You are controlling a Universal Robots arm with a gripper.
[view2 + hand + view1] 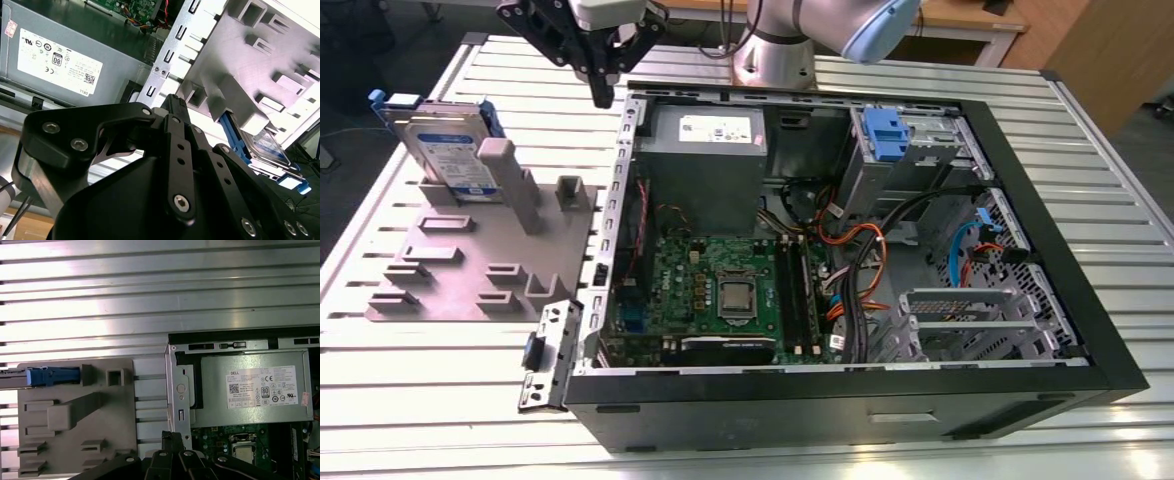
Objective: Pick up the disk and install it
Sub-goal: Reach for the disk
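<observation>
Black metal gripper (172, 100) sits closest in the second wrist view, its jaws pressed together with nothing between them. On the exterior view's left, the flat silver disk (447, 150) with a blue plastic frame stands on its edge in a grey plastic holder plate (467, 270). Next, the gripper hangs between the holder plate and the open black computer case (1067, 300), apart from the disk. Inside the case sit a grey metal power box (700, 150), then a blue plastic latch (887, 135).
</observation>
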